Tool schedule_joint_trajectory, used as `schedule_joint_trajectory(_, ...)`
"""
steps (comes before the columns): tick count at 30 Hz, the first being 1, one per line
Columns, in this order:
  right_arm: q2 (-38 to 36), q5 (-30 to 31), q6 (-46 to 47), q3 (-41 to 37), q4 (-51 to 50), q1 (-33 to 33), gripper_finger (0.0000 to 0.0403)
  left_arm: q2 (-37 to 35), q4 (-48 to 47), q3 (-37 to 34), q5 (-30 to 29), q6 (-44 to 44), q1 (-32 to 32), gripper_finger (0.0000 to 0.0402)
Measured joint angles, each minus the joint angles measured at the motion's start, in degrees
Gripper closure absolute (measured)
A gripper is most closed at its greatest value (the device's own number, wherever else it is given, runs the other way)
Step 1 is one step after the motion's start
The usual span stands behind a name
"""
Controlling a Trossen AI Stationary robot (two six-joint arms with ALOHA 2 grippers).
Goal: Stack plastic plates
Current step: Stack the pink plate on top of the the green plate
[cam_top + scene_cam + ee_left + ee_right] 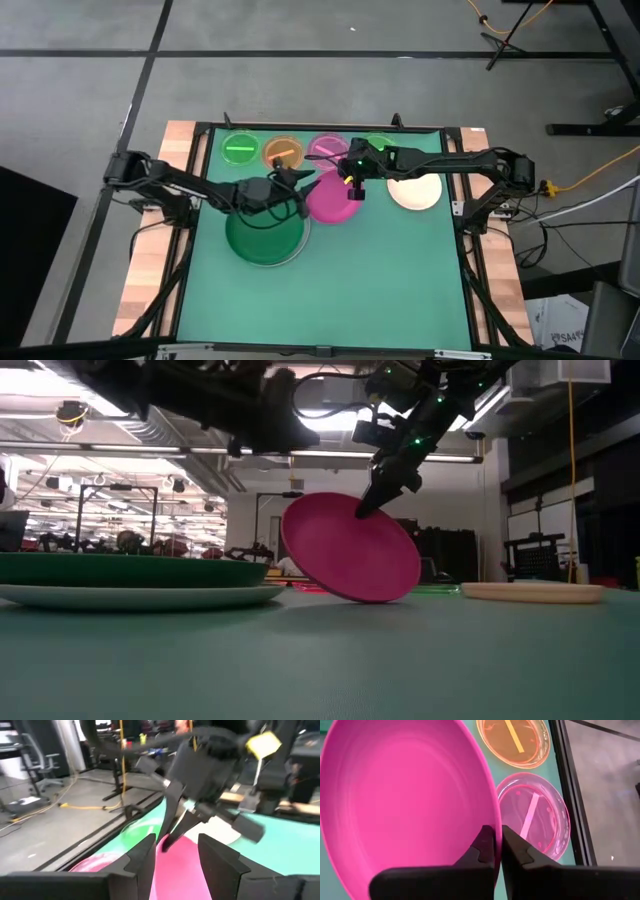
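Note:
The magenta plate (328,200) stands tilted near the table's middle, with my right gripper (497,831) shut on its raised rim. My left gripper (176,839) is open just left of it. Its fingers are above and to the left of the plate, clear of its edge (175,870). The dark green plate (262,238) lies on the white plate (140,596) at the left. The cream plate (414,192) lies flat at the right. Small translucent green (240,148), orange (284,152) and pink (326,147) plates lie along the far edge; another green one (378,143) is partly hidden by the right arm. My right gripper pinches the magenta plate's upper rim (490,817) between its two fingers, one finger over the hollow face and one on the back. The fingers come from above, slanting down (372,500). The plate is tilted steeply, with its lower edge (372,600) on the table.
The table is a green mat (380,290) in a black frame, with wooden strips at the left and right sides. The near half of the mat holds nothing. Cables and stands lie on the floor beyond the table.

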Motion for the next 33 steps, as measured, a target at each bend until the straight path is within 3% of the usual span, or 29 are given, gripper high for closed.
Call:
schedule_joint_trajectory(8,0.00,0.05,-0.02,0.00,2.82,0.00,0.0402,5.02,0.00,0.27,-1.24,-0.04,0.00,0.0260)
schedule_joint_trajectory(16,0.00,0.00,-0.02,0.00,2.64,0.04,0.0402,6.20,0.09,0.27,-7.80,-0.35,0.00,0.0261)
schedule_joint_trajectory(23,0.00,-0.04,-0.02,0.00,2.70,0.04,0.0402,6.20,-1.91,0.27,-7.83,-1.16,0.40,0.0261)
schedule_joint_trajectory(33,0.00,-0.08,-0.22,-0.04,4.71,0.04,0.0402,6.20,-10.90,0.25,-6.80,-10.18,1.85,0.0261)
